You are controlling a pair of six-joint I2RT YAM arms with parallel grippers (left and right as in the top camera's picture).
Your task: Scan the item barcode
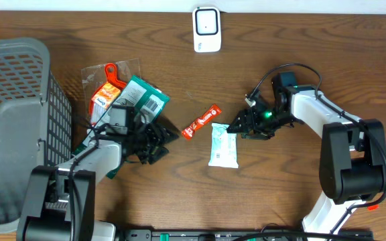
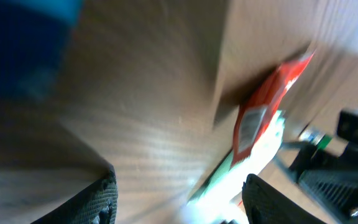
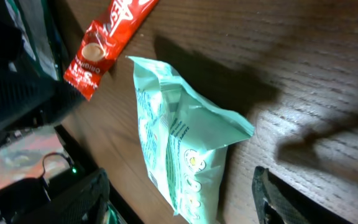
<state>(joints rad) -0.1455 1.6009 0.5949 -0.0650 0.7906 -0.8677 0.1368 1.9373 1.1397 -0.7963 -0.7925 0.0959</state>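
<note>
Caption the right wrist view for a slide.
Open right gripper near a mint-green packet on the wooden table, red sachet beyond.

A robot-lab bench staged as a shop checkout: a wooden table (image 1: pixel 200 194) carries a grey mesh shopping basket (image 1: pixel 12 120) at 9 o'clock, a white barcode scanner (image 1: pixel 206 29) at 12 o'clock, snack packets (image 1: pixel 224 146) at the centre, and robot arms (image 1: pixel 344 144) at 5 and 7 o'clock.
</note>
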